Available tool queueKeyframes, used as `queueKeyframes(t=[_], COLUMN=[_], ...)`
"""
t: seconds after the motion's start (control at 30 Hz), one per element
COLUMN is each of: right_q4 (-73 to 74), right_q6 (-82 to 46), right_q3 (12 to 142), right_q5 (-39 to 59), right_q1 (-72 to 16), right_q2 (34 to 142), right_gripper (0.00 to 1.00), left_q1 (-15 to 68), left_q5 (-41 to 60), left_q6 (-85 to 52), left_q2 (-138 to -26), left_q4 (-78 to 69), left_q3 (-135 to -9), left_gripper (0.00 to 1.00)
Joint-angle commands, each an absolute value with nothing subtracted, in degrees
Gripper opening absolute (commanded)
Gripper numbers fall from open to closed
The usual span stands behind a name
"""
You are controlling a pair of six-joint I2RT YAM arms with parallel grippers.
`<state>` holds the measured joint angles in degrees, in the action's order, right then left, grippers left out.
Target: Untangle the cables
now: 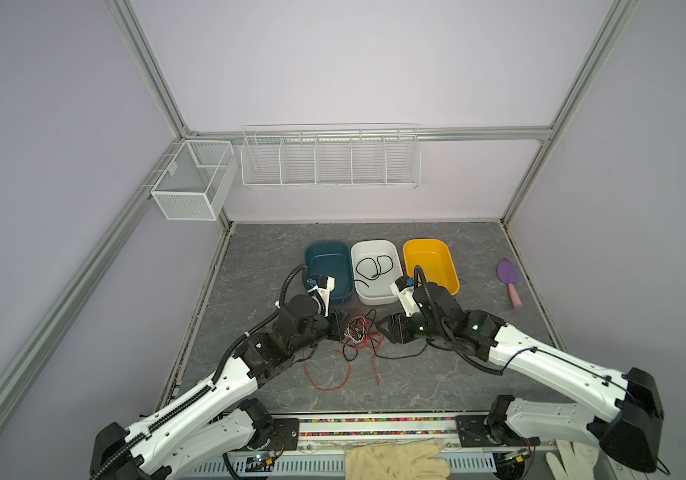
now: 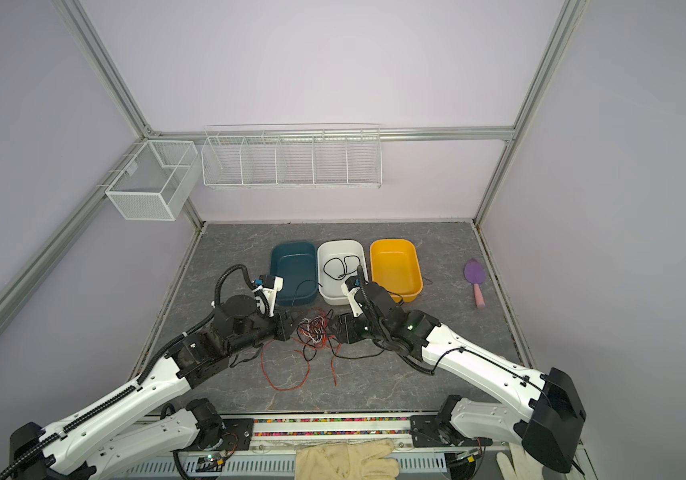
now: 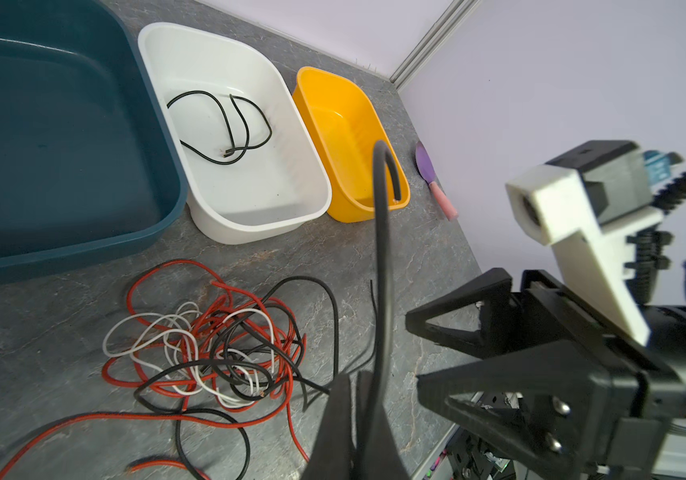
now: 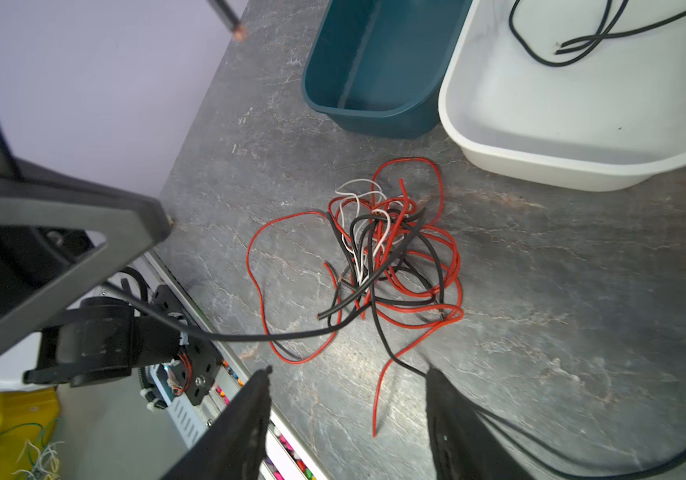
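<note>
At the back of the desk [image 1: 436, 374] stand a teal bin [image 3: 62, 124], a white bin [image 3: 274, 195] with a looped black cable [image 3: 220, 129] inside, and a yellow bin [image 3: 345, 124]. In front, the left gripper [image 1: 339, 330] is clamped on a black strand [image 3: 382, 249] (its end curls free above). The tangled cables [image 1: 357, 332] lie just beside it, and the right gripper [image 4: 349, 370] is spread wide, holding nothing.

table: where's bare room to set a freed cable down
Bare: between yellow tub and purple scoop; left of teal tub; front, between red loop and rail. Crowded: cable tangle between left end effector and right end effector.
</note>
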<state>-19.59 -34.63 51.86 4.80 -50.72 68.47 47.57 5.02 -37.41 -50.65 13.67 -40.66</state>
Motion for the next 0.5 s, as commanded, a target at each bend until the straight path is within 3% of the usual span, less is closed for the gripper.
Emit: queueKeyframes(t=[0.0,0.47], right_q4=[-13.5,-2.7], right_q6=[-40.6,-45.6], right_q3=[50.7,43.4], right_q5=[6.5,6.6], right_q1=[-50.4,-50.2], right_q2=[70.5,73.9], right_gripper=[0.64,0.67], left_q1=[47.3,47.3], left_q5=[5.8,6.3], left_q6=[-36.7,-36.2], left_q2=[-48.8,-43.6], left_q4=[14.0,13.4], left_q3=[-41.9,-46.9], left_gripper=[0.00,0.00])
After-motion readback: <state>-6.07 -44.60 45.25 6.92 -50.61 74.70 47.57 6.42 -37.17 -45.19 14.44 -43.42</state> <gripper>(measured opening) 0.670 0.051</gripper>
